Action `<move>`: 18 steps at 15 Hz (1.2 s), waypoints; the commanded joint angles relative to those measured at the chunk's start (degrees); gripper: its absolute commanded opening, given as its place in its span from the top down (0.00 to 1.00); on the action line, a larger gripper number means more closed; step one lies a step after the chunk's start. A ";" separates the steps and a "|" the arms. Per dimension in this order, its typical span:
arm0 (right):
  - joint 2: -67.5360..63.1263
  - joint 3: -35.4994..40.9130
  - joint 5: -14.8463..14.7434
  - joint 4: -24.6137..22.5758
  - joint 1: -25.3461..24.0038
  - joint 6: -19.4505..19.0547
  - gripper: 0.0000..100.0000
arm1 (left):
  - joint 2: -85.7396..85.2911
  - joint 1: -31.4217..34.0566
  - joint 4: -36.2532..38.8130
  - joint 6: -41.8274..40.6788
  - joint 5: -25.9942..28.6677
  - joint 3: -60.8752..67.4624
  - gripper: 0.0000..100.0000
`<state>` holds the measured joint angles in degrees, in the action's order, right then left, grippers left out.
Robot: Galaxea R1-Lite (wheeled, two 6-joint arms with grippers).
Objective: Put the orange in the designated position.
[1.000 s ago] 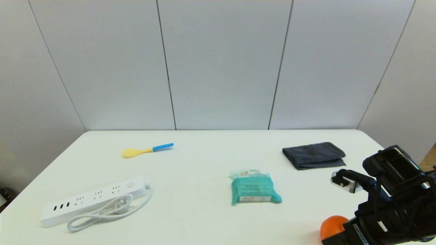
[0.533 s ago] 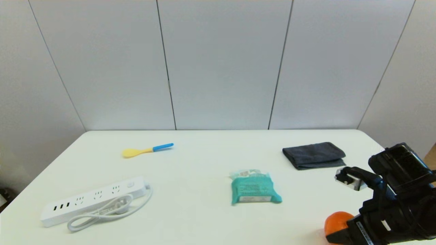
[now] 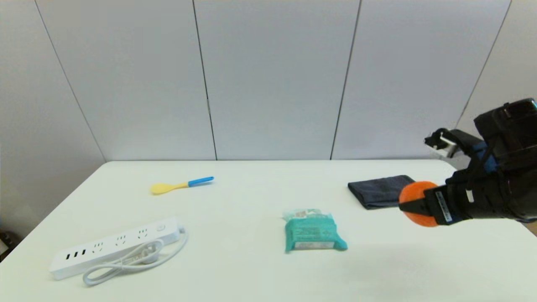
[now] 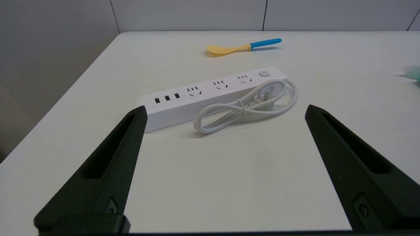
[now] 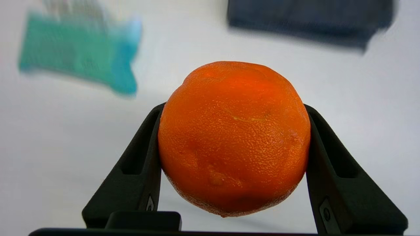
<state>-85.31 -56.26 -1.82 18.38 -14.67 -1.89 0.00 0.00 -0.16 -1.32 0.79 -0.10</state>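
The orange [image 3: 413, 200] hangs in the air above the right side of the white table [image 3: 251, 268], gripped between the two black fingers of my right gripper [image 3: 415, 205]. In the right wrist view the orange [image 5: 233, 137] fills the space between both fingers [image 5: 137, 167], well clear of the tabletop below. My left gripper [image 4: 224, 111] is open and empty, low over the near left part of the table, out of the head view. The designated position bears no mark that I can see.
A teal packet [image 3: 312, 231] lies mid-table and a folded dark grey cloth [image 3: 384, 191] lies at the back right, just behind the orange. A white power strip [image 3: 113, 247] with coiled cable sits front left; a yellow spoon with blue handle [image 3: 180, 185] lies behind it.
My right gripper has risen from the table's near right corner, lifting the orange off the surface and carrying it up and slightly farther back. Nothing else has moved.
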 commanded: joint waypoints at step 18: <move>-48.20 -46.22 -6.01 -2.04 8.07 -0.48 1.00 | 0.00 0.00 -0.02 0.00 0.00 0.01 0.00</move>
<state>-129.24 -101.13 -6.67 16.15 -6.86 -2.32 0.00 0.00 -0.18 -1.32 0.77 -0.10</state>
